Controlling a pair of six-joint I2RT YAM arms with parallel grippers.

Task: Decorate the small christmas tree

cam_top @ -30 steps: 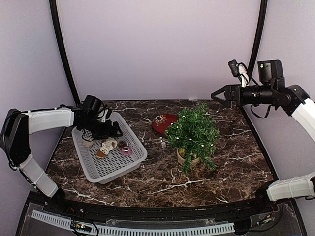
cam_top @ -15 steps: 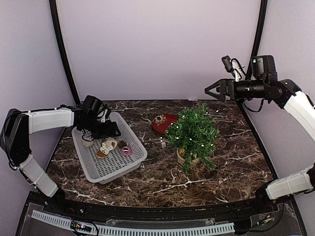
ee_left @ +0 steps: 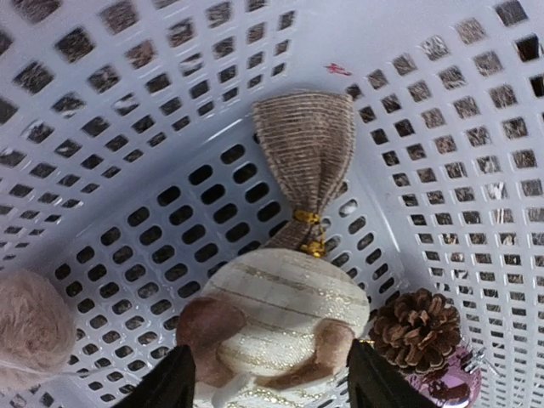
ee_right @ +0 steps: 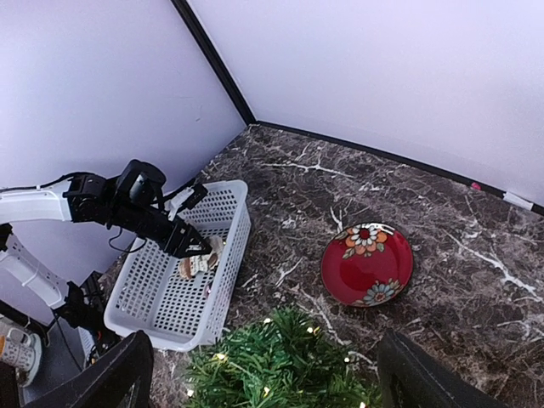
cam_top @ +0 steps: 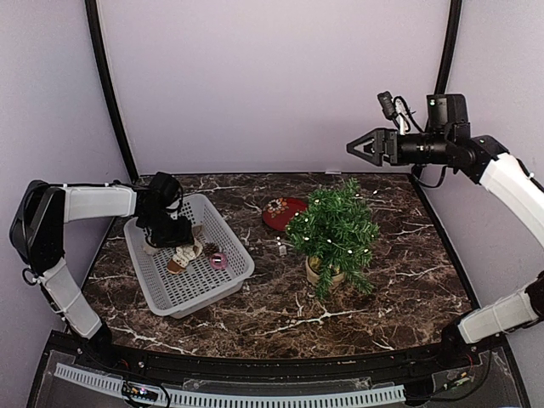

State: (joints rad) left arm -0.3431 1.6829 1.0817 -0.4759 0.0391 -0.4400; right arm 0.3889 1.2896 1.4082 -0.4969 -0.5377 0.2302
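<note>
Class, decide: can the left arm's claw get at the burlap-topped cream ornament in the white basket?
Probably yes: the left claw sits open directly over the ornament, one finger either side, nothing between them. The pine cone lies off to one side.

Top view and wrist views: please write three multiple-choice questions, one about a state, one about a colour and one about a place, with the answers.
1. The right gripper is: A shut on a ball; B shut on a ribbon; C open and empty.
2. The plate is mainly: A blue; B red; C green.
3. The pine cone lies: A in the basket; B on the plate; C in the right gripper.
Answers: C, its jaws stand wide apart with nothing between them; B, it is red with flower patterns; A, it rests on the basket's perforated floor.
</note>
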